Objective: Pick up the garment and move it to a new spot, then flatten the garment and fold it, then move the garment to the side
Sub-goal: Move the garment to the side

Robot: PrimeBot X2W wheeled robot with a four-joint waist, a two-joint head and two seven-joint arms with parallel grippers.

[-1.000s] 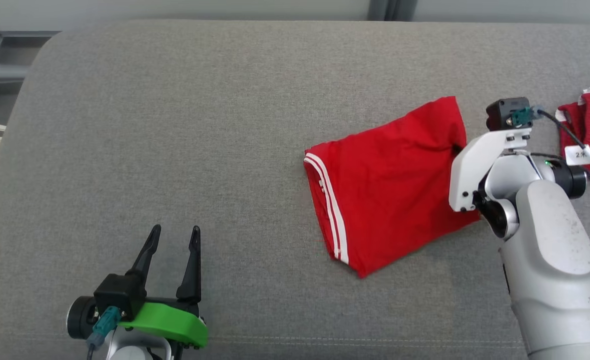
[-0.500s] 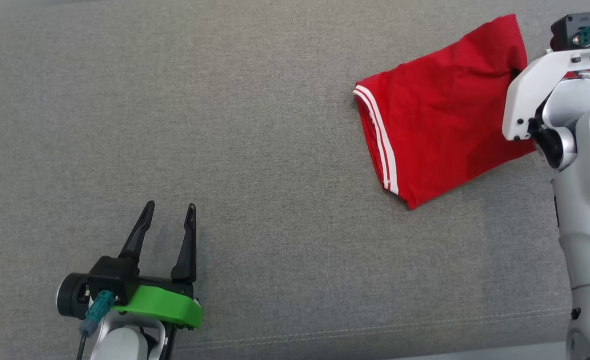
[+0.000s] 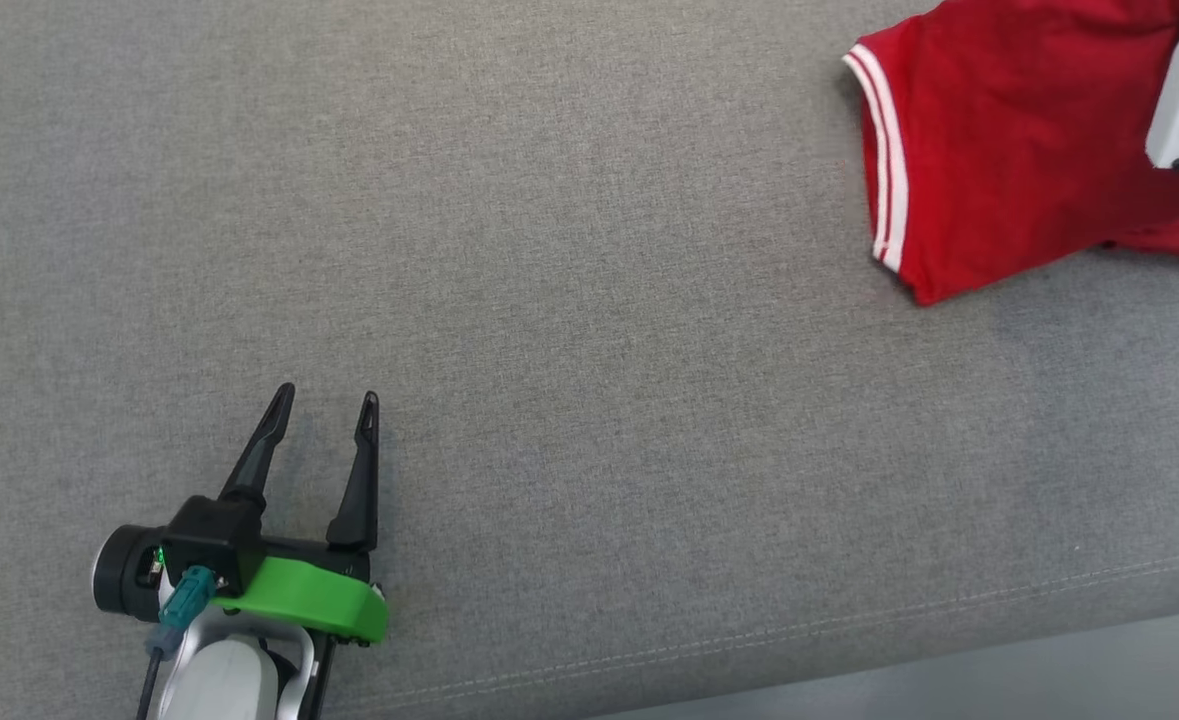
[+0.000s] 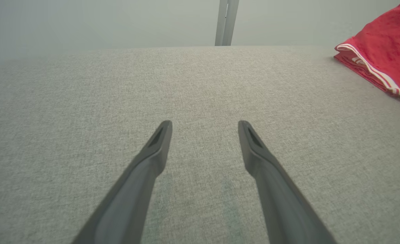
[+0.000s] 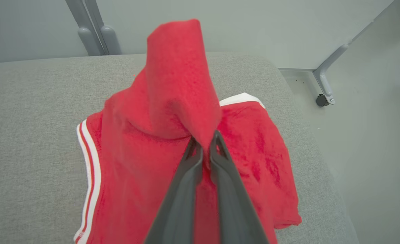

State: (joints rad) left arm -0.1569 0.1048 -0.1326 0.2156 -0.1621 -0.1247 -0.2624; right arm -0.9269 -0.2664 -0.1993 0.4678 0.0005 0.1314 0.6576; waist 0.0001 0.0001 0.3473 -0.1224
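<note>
Jaws of R gripper (image 5: 205,145) pinched tight on red garment (image 5: 142,159), fold lifted, near right edge of cushion (image 3: 589,280). L gripper (image 3: 327,402) jaws spread wide, empty, by front edge.

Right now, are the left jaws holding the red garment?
No, the left gripper has open jaws over grey cushion, apart from the red garment.
</note>
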